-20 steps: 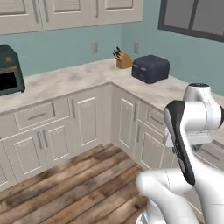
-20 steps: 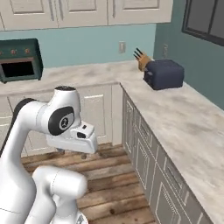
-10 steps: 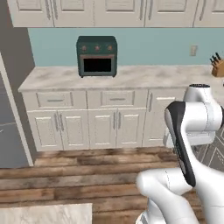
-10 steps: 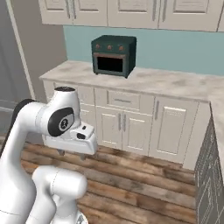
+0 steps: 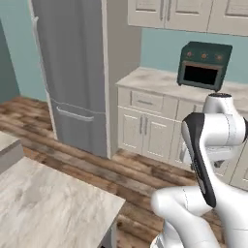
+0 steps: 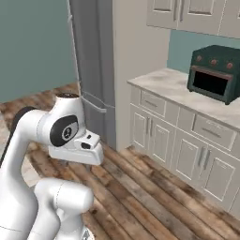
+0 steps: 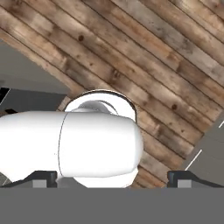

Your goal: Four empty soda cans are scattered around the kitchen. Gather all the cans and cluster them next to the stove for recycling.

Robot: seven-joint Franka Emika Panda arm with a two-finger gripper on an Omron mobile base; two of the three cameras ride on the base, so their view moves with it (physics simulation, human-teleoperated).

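Nearest, lower left of the left base view: pale marble-patterned island countertop (image 5: 53, 203), a surface the right base view shows only partly, at its left edge. The hand view looks straight down on brown wood-plank floor (image 7: 144, 52); 2 dark fingertips (image 7: 181, 177) stand far apart at its bottom corners, so the two-finger gripper (image 7: 113, 180) is spread wide with nothing between. Mid-distance: tall grey steel refrigerator (image 5: 72, 72), centre-left in both base views. Beyond: cream cabinet run with marble counter (image 6: 161, 84), carrying 1 dark green toaster oven (image 6: 214, 72), upper right. No soda can or stove can be located. Half a second ago the oven sat upper centre; the whole picture has since shifted, so the cameras swung left.
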